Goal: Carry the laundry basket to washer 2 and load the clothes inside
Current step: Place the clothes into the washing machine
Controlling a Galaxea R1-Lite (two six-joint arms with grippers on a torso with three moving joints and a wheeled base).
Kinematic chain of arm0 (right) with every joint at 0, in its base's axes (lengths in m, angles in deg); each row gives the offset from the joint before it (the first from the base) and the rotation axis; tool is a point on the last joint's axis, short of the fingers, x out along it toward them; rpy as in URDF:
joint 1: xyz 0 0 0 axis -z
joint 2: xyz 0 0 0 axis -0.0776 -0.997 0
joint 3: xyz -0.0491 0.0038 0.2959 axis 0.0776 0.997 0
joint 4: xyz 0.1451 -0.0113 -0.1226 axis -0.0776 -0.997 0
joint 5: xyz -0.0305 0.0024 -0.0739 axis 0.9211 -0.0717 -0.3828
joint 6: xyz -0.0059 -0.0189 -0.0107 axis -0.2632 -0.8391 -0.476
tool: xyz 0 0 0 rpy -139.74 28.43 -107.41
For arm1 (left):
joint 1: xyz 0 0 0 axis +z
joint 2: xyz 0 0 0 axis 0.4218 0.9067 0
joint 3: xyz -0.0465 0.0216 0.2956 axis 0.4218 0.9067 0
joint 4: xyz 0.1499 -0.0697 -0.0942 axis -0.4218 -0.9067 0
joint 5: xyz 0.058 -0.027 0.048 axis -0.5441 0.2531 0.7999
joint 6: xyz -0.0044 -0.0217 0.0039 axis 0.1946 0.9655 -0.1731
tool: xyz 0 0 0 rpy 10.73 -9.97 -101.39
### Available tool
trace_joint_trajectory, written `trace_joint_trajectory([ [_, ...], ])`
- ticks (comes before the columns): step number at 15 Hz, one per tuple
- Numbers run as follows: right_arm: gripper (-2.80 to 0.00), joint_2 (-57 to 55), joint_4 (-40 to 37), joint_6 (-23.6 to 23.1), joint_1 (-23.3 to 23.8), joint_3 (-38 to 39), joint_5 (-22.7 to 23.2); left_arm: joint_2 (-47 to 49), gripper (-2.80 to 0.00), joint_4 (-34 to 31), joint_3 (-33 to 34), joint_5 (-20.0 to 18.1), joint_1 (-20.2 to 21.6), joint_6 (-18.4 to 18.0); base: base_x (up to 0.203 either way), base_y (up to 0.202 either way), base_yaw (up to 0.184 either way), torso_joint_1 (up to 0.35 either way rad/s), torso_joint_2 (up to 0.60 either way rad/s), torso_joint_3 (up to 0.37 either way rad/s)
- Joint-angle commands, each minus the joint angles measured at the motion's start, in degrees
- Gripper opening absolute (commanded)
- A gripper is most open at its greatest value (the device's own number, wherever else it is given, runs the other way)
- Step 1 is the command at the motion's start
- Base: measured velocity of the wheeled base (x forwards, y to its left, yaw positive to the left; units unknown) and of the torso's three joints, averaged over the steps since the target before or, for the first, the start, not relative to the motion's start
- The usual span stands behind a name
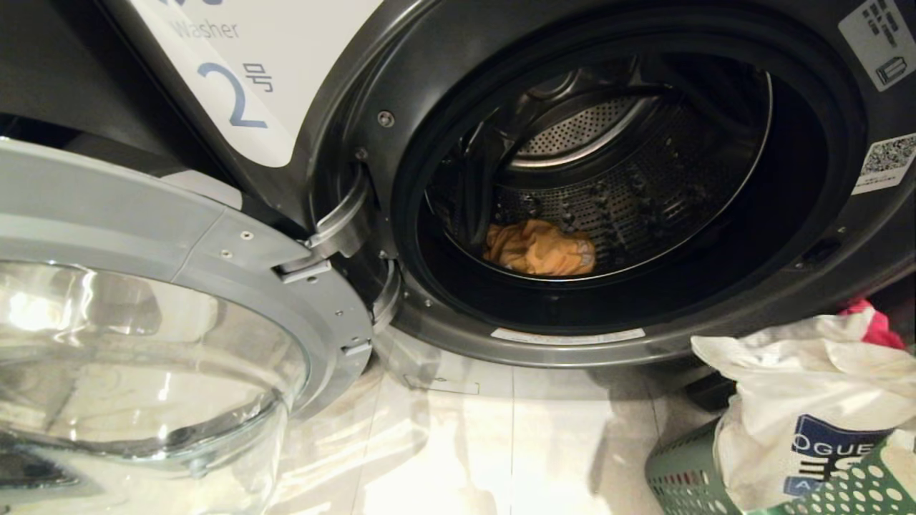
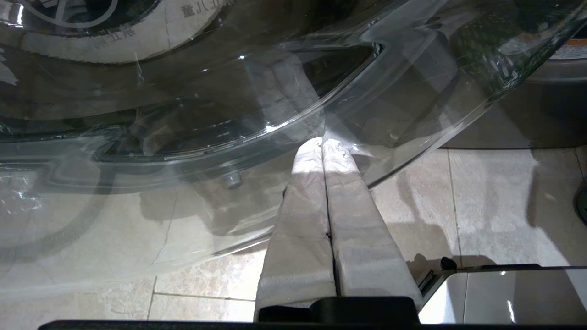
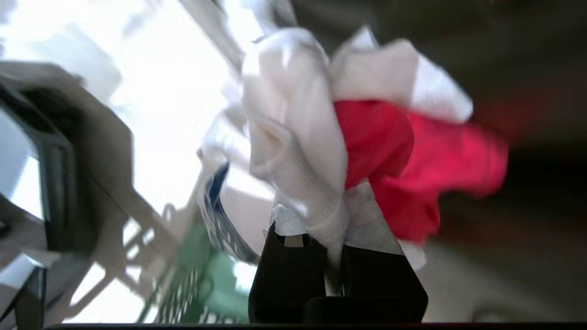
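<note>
Washer 2 (image 1: 358,93), dark grey with a white label and a blue "2", stands with its round door (image 1: 107,222) swung open to the left. A yellow garment (image 1: 540,249) lies at the bottom of the drum. The green laundry basket (image 1: 687,479) sits on the floor at the lower right. The white printed shirt (image 1: 801,386) rises out of it, with the red garment (image 1: 876,325) behind. In the right wrist view my right gripper (image 3: 332,229) is shut on the white shirt (image 3: 293,128), the red garment (image 3: 412,160) bunched against it above the basket (image 3: 206,279). My left gripper (image 2: 323,143) is shut and holds nothing, just under the door glass (image 2: 183,114).
The open door's glass bowl (image 1: 143,357) fills the lower left of the head view and overhangs the beige tiled floor (image 1: 501,443). The drum opening (image 1: 608,164) is unobstructed. Stickers (image 1: 884,43) sit on the washer front at the upper right.
</note>
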Motion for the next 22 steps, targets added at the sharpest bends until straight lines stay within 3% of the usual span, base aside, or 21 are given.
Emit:
trace_joint_trajectory([
  [1, -2.80, -0.5, 0.0, -0.4, -6.5, -2.2, 3.1, 0.0, -2.80, 0.0, 0.0, 0.0, 0.0, 0.0, 0.000, 0.000, 0.000, 0.000, 0.00, 0.000],
  [6, -2.80, 0.1, 0.0, 0.8, -26.1, -4.2, 7.6, 0.0, -2.80, 0.0, 0.0, 0.0, 0.0, 0.0, 0.000, 0.000, 0.000, 0.000, 0.00, 0.000],
  [10, -2.80, 4.0, 0.1, 1.6, -36.1, -3.4, 9.3, 0.0, -2.80, -0.1, 0.0, 0.0, 0.0, 0.0, 0.000, 0.000, 0.000, 0.000, 0.00, 0.000],
  [13, -2.80, 4.0, 0.2, 5.8, -38.9, -4.4, 7.1, 0.1, -2.80, -0.1, 0.0, 0.0, 0.0, 0.0, 0.000, 0.000, 0.000, 0.000, 0.00, 0.000],
  [15, -2.80, 4.1, 0.2, 11.1, -39.0, -7.4, 5.8, 0.0, -2.80, 0.0, 0.0, 0.0, 0.0, 0.0, 0.000, 0.000, 0.000, 0.000, 0.00, 0.000],
  [20, -2.80, 3.2, 0.0, 31.7, -39.1, -22.2, 2.6, 0.0, -2.80, -0.1, 0.0, 0.0, 0.0, 0.0, 0.000, 0.000, 0.000, 0.000, 0.00, 0.000],
  [22, -2.80, 4.4, 0.1, 38.9, -39.2, -24.3, 2.1, 0.0, -2.80, 0.0, 0.0, 0.0, 0.0, 0.0, 0.000, 0.000, 0.000, 0.000, 0.00, 0.000],
])
